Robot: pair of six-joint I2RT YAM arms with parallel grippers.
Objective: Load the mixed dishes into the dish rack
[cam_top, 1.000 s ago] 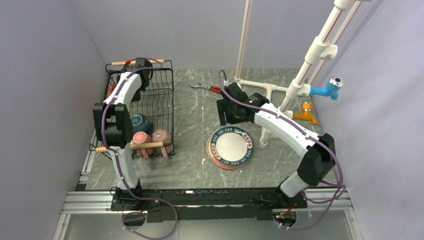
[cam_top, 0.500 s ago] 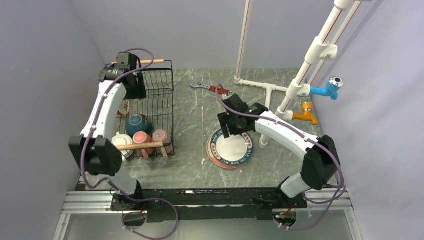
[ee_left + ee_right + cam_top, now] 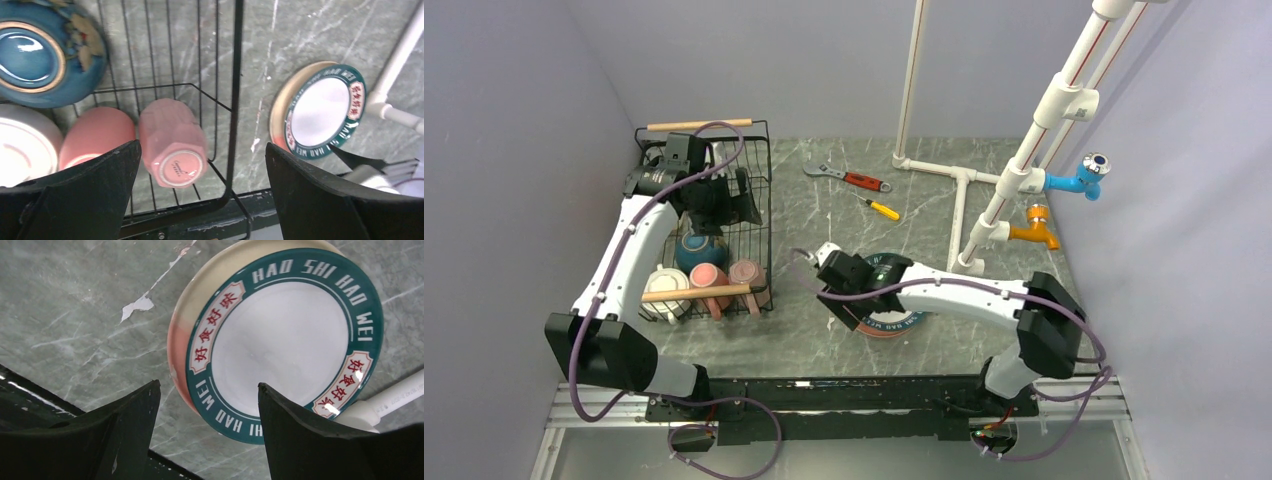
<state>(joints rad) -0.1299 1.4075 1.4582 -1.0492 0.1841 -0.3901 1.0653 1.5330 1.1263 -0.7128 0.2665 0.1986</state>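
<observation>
Inside, the dish rack (image 3: 769, 215) holds the teal bowl (image 3: 35, 55), white mug (image 3: 22, 145) and two pink mugs (image 3: 172, 145) at its near end; beside it on the desk (image 3: 75, 315) the lettered-rim plate (image 3: 280, 340) lies on the orange-red plate (image 3: 176, 352); the left gripper (image 3: 202, 147) hangs above the mugs — jaws wide apart, empty; the right gripper (image 3: 209, 384) hovers over the plates — jaws apart, holding nothing.

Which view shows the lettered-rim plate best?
Right wrist: the lettered-rim plate fills the frame, rim lettering readable. Left wrist shows it smaller, off to the side. In top external the right arm covers most of it.
</observation>
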